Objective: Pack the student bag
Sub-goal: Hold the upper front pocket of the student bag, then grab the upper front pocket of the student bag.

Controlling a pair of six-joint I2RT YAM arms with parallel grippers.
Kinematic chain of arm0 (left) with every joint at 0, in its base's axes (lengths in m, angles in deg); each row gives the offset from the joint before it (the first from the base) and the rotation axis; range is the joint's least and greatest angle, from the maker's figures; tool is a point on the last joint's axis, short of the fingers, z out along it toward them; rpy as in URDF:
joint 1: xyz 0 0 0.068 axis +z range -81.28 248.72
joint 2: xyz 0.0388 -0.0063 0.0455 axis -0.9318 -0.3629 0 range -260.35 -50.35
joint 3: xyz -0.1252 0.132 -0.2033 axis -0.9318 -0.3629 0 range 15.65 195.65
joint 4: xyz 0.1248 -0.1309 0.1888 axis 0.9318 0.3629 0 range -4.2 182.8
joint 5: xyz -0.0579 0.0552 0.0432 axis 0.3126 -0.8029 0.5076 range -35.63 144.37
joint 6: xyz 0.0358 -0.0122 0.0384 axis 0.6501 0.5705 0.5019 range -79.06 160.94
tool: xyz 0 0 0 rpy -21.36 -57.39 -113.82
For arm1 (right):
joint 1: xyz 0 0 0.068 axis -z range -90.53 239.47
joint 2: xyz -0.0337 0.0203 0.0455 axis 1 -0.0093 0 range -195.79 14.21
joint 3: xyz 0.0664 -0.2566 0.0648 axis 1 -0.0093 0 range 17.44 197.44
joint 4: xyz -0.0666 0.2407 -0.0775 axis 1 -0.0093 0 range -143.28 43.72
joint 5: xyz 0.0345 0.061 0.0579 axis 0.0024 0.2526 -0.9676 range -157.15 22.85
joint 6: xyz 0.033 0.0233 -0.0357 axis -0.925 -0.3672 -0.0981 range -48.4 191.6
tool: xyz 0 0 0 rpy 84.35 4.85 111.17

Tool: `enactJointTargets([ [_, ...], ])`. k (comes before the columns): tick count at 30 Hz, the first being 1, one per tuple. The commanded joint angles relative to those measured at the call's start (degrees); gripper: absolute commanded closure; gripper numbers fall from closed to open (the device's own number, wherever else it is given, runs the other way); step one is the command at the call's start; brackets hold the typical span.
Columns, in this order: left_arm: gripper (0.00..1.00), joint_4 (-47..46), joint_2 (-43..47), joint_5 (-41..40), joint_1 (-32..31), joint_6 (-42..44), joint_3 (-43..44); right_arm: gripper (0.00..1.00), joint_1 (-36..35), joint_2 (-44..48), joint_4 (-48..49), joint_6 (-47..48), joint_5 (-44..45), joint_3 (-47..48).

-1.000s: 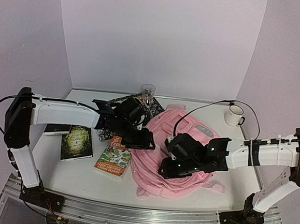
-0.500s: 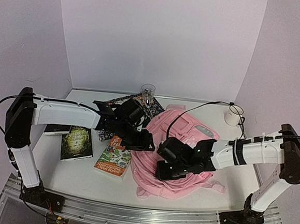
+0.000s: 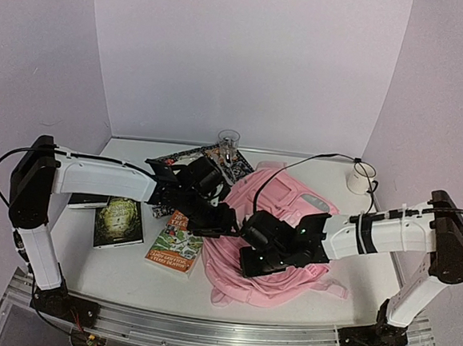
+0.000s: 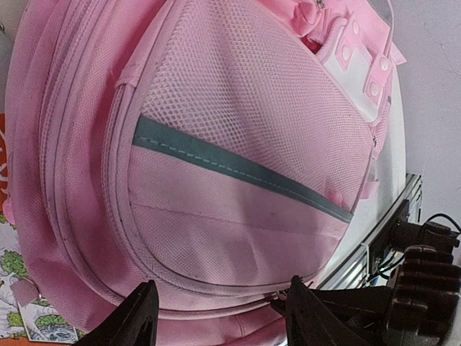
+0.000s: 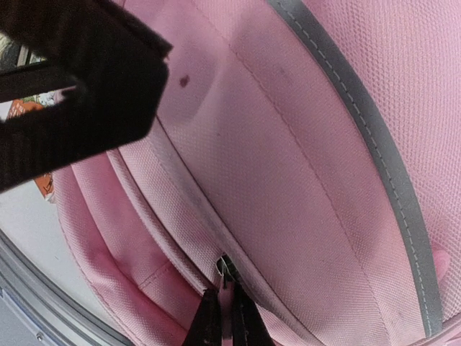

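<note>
Centre-right on tabletop (image 3: pixel 119 272): 1 student bag (image 3: pixel 228 261), pink, lying flat, mesh pocket with grey stripe up. 2 arms both over it. Left gripper (image 4: pixel 220 317) open, jaws apart at bag's left edge, holding nothing. Right gripper (image 5: pixel 220 321) closed, tips together right at zipper slider (image 5: pixel 226 269); can't tell if pull is pinched. Left of bag: 4 books, dark, green (image 3: pixel 119 220), orange (image 3: pixel 176 245), patterned (image 3: pixel 236 164). Back: 1 glass (image 3: pixel 228 141), 1 white mug (image 3: pixel 362 178).
</note>
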Motion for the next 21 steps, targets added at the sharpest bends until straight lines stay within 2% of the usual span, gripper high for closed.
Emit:
enactJointTargets([
  [1,0.39,-5.71,-1.19,2.01,0.24,-5.39,-1.22,1.0,0.07,3.38,-1.95,3.12,2.29,2.97],
  [4,0.41,-8.75,-1.8,3.75,0.26,-8.66,-2.23,1.0,0.06,4.15,-1.94,4.21,2.12,3.4],
  [7,0.53,-11.66,-2.35,4.98,0.26,-10.83,-2.97,1.0,0.05,4.64,-1.97,5.52,1.33,3.7],
  [12,0.94,-12.85,-2.21,4.24,0.81,-11.89,-3.1,1.0,0.04,6.49,-4.0,5.74,-0.47,1.69],
  [13,0.99,-12.9,-1.96,4.15,1.11,-12.02,-3.33,1.0,0.07,7.43,-4.91,5.36,-0.85,0.72],
  [21,1.0,-12.9,0.49,4.29,4.19,-11.66,-6.41,1.0,0.65,14.55,-15.32,3.52,-1.91,-6.23],
])
